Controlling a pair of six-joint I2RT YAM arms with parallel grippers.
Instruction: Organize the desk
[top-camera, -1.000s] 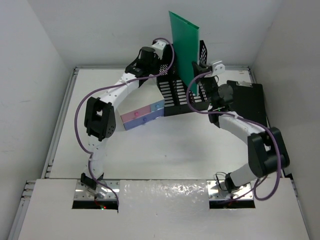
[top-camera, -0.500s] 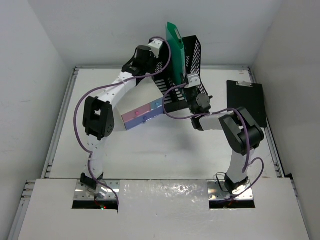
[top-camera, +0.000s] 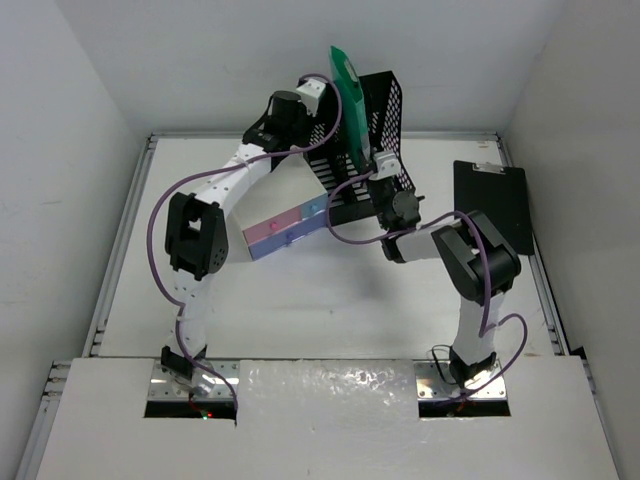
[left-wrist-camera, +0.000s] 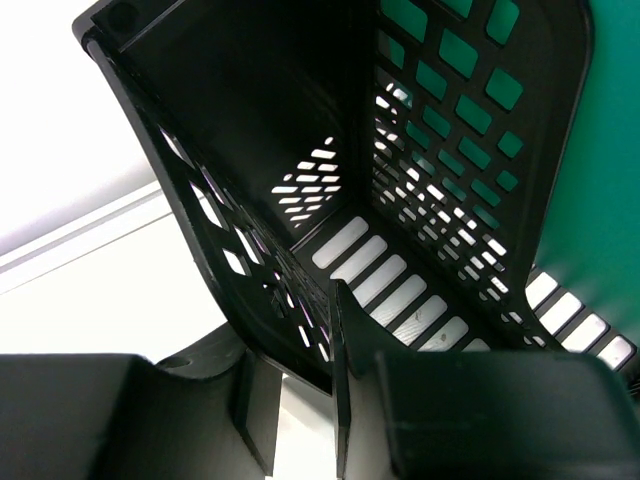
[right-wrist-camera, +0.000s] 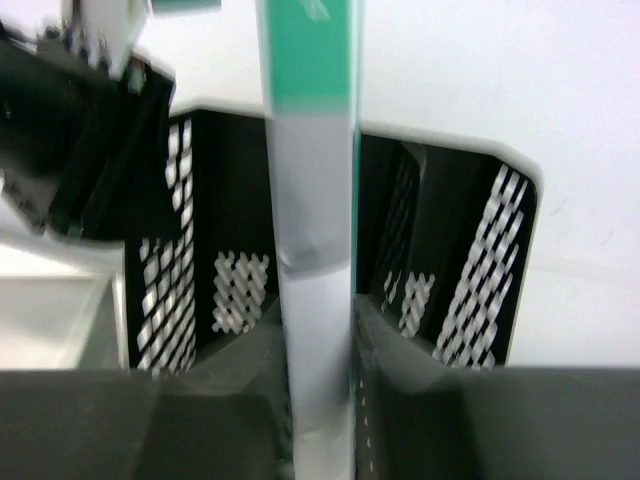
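On the white desk (top-camera: 340, 300) a black mesh file holder (top-camera: 385, 110) stands tipped at the back centre. It also shows in the left wrist view (left-wrist-camera: 250, 120) and the right wrist view (right-wrist-camera: 170, 200). A green folder (top-camera: 343, 75) stands edge-on in it, and shows in the wrist views (right-wrist-camera: 305, 50) (left-wrist-camera: 590, 200). My left gripper (top-camera: 318, 125) (left-wrist-camera: 295, 400) is shut on the holder's left wall. My right gripper (top-camera: 372, 172) (right-wrist-camera: 315, 380) is opening at the folder's near edge, in front of the holder.
A small drawer box (top-camera: 285, 232) with pink and blue drawers sits just in front and left of the holder. A black clipboard (top-camera: 492, 205) lies at the right edge. Pale rails run along the desk's edges; white walls close in on three sides.
Over the last second my right arm swung left with the folder, turning it edge-on over the holder. The holder was already tipped up. Little but my right gripper moved in the last half second.
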